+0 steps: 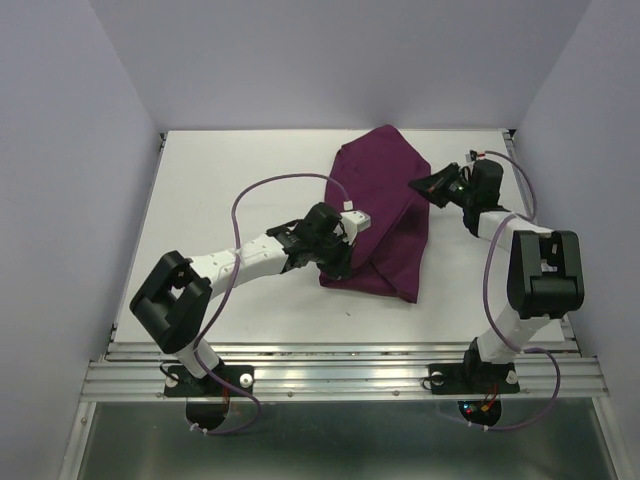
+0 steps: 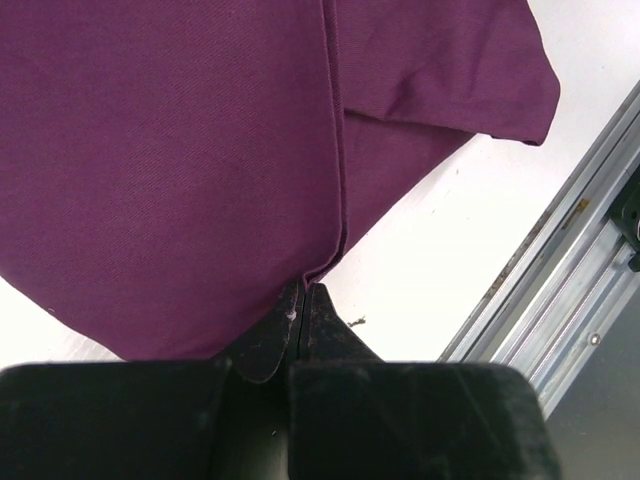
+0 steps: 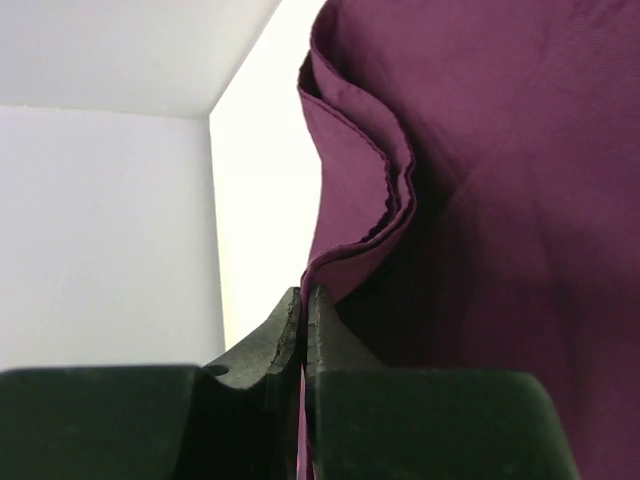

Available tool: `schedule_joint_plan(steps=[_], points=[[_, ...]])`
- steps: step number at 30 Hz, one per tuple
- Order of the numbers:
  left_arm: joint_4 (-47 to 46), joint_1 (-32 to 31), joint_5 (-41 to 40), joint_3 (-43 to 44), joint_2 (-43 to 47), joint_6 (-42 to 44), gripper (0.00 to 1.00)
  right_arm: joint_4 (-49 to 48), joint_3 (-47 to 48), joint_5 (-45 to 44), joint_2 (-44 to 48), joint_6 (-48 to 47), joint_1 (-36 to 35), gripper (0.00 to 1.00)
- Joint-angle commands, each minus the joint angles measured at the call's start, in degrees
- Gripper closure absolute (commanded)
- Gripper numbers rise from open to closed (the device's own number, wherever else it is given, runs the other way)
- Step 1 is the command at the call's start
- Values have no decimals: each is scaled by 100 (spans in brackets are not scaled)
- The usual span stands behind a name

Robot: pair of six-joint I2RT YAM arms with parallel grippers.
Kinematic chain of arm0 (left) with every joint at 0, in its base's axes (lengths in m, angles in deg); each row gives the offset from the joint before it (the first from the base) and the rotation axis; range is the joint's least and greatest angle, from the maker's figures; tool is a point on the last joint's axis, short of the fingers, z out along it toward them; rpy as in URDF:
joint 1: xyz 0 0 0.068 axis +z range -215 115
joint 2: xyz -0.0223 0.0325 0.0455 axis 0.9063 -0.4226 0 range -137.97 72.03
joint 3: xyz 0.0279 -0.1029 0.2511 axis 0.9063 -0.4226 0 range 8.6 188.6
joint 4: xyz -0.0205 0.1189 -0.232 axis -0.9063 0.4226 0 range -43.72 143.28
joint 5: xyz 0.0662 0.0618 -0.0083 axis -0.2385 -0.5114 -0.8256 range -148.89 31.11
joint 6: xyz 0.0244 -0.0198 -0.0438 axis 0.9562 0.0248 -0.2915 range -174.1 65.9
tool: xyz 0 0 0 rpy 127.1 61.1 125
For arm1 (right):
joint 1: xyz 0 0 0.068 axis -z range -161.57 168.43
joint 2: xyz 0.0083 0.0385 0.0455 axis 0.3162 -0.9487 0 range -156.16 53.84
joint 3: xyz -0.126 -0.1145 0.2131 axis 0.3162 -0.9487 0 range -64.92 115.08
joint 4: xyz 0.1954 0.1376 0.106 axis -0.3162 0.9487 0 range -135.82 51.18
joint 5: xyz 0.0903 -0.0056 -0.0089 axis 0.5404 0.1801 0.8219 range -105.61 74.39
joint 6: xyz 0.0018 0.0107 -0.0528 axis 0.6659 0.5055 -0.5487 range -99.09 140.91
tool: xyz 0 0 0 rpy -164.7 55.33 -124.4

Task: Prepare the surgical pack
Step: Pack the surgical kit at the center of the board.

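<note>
The plum-purple cloth (image 1: 385,210) of the surgical pack lies folded into a bundle in the middle of the white table. My left gripper (image 1: 345,262) is at its near left edge, shut on the cloth hem (image 2: 318,272), which runs straight up from the fingertips. My right gripper (image 1: 418,184) is at the bundle's far right side, shut on a folded edge of the cloth (image 3: 345,270); a strip of purple shows between the jaws. The tray, instruments, gauze and packets are hidden.
The white table (image 1: 230,170) ends at a metal rail (image 1: 340,372) along the near side, also seen in the left wrist view as the rail (image 2: 560,270). Pale walls (image 3: 100,220) stand close around the table on three sides.
</note>
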Motion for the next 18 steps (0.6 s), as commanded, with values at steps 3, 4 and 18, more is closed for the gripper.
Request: schedule_joint_plan(steps=[3,4,18], points=[[217,-94,304,90,-82,53,100,-411,-505,-557,90,-413,68,99],[208,-94,313,64,-83,53,100,-411,-558,-592,20,-440,68,99],[190,-147,348,98,312,-79,35,-244,-691,-927,-183,-914,121,99]])
